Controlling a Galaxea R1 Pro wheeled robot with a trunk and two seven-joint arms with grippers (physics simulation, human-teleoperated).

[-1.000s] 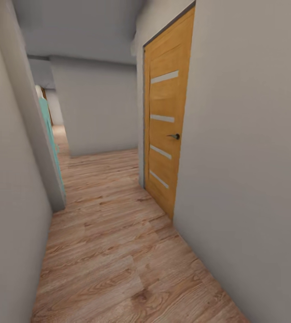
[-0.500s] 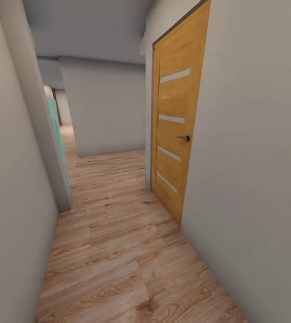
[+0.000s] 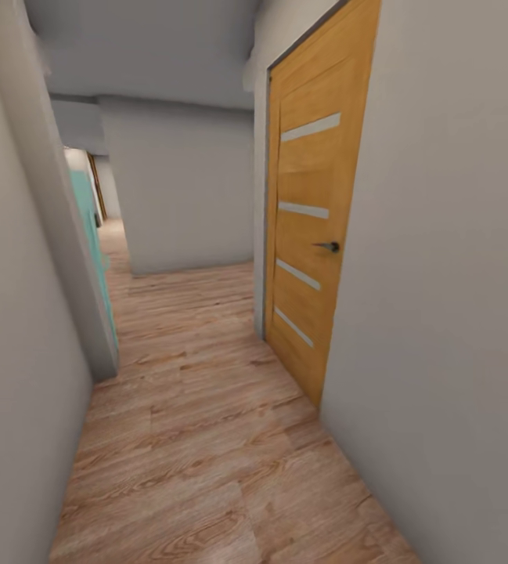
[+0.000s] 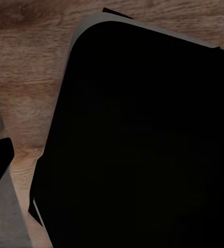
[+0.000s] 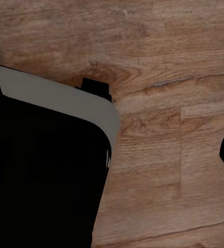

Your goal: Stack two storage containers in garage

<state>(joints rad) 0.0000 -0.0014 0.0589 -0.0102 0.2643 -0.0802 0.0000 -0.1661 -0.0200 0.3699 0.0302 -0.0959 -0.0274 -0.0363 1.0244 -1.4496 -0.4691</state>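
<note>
Hallway (image 3: 183,439) of grained wood planks

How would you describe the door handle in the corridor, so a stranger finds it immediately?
Start at the orange wooden door in the corridor's right wall. The handle sits near its right edge, about mid-height. It is small, dark and metallic, unlike the four pale horizontal strips beside it.

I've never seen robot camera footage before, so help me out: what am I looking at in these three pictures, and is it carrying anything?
This is a simulated wheeled robot with two arms. The head view looks down a hallway: wood plank floor, grey walls, a closed orange door on the right with a dark handle, and something teal at an opening on the left. The two wrist views look down at the same wood floor past a black body with a grey edge, probably the robot's own. No container appears, and I cannot tell what the grippers hold.
</note>
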